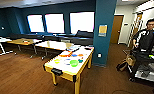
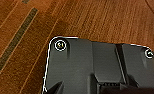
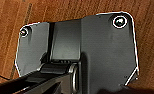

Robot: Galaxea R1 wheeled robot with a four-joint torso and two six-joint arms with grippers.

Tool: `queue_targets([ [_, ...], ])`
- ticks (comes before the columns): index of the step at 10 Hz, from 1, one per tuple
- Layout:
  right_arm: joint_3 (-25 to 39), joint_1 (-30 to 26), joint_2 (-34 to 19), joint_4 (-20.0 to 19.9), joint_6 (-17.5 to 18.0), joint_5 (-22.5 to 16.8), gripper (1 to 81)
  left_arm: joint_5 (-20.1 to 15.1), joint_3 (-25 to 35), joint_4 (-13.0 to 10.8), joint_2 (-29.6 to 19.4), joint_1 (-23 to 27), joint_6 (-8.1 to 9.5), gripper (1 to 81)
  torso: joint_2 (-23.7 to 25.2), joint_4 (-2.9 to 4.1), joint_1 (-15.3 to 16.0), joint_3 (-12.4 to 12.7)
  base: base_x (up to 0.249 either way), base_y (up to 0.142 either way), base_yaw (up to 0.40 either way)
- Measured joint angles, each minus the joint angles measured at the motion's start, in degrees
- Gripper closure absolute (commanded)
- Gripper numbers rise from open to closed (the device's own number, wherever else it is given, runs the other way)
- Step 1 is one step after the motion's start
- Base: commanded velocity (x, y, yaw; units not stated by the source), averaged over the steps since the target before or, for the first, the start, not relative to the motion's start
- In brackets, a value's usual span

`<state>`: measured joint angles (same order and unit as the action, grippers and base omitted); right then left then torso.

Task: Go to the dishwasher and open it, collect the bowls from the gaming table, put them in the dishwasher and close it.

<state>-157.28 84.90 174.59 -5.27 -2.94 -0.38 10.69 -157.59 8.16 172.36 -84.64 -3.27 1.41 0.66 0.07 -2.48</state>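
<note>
A lounge with dark teal walls, three bright windows and a reddish-brown wooden plank floor (image 1: 23, 72). In the middle of the head view stands the gaming table, a long narrow white-topped tabletop with a yellow rim and yellow legs (image 1: 68, 65), one end nearest the camera.

On this tabletop, toward the near end, sits a small round lime-green plastic bowl (image 1: 73, 63); whether anything lies in it cannot be told. A smaller yellow item (image 1: 57, 60) lies near the left edge, too blurred to tell if it is the second bowl. Further back are a flat orange-red item (image 1: 65, 54) and other small coloured pieces, too unclear to name.

Behind are light-brown wooden tables (image 1: 54, 45), a dark bench seat under the windows, and a wide teal pillar (image 1: 103, 32) just beside the gaming table's far end. At the right stands a person in dark clothing (image 1: 146, 37) behind a dark cart (image 1: 148, 67).

Both wrist views look down at the wooden floor past the robot's dark plate. I cannot tell whether the left pincer or the right pincer is apart or together.
</note>
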Motion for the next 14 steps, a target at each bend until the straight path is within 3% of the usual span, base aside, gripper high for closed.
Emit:
queue_targets([
  [14,0.00,0.18,-0.01,0.01,0.00,0.78,1.0,-0.15,-0.07,0.02,-0.17,0.02,0.00,1.0,0.00,0.00,0.02,0.00,0.159,0.144,0.000],
])
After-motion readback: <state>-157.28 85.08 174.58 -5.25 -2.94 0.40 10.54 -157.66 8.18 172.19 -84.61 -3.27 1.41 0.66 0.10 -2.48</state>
